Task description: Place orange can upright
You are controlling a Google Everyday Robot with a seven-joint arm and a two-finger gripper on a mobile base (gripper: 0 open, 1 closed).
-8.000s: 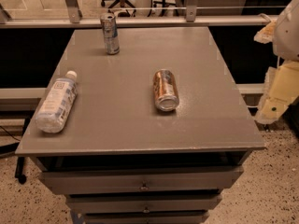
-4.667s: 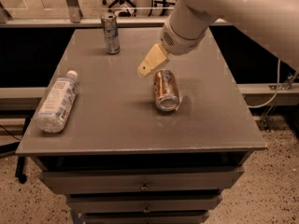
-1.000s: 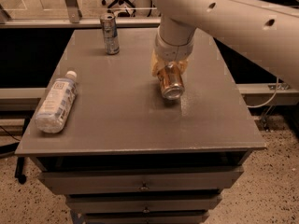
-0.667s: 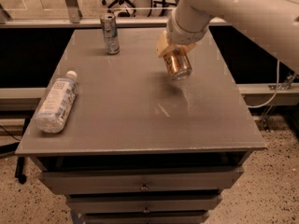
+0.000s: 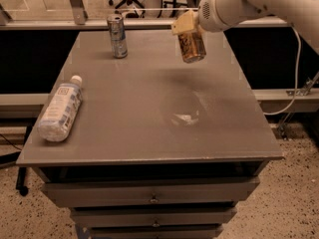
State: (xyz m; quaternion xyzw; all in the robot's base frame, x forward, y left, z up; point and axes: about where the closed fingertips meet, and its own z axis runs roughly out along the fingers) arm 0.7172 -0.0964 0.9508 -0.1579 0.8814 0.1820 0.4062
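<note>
Orange can (image 5: 192,48) is held in the air above the far right part of the surface (image 5: 149,96), touching nothing but the gripper (image 5: 187,30). It hangs close to upright with a slight tilt, and its upper end is hidden behind the gripper. The gripper's beige fingers (image 5: 182,24) are pinched on the upper part of the can, and the white arm (image 5: 234,4) runs off to the upper right. On the surface below the can a dark shadow and a pale sheen are seen.

A slim silver-blue can (image 5: 117,36) stands upright near the far edge, well apart from the orange can on its right. A clear plastic bottle (image 5: 60,108) with a white cap lies on its side near the left edge. Drawers (image 5: 154,198) are seen under the surface.
</note>
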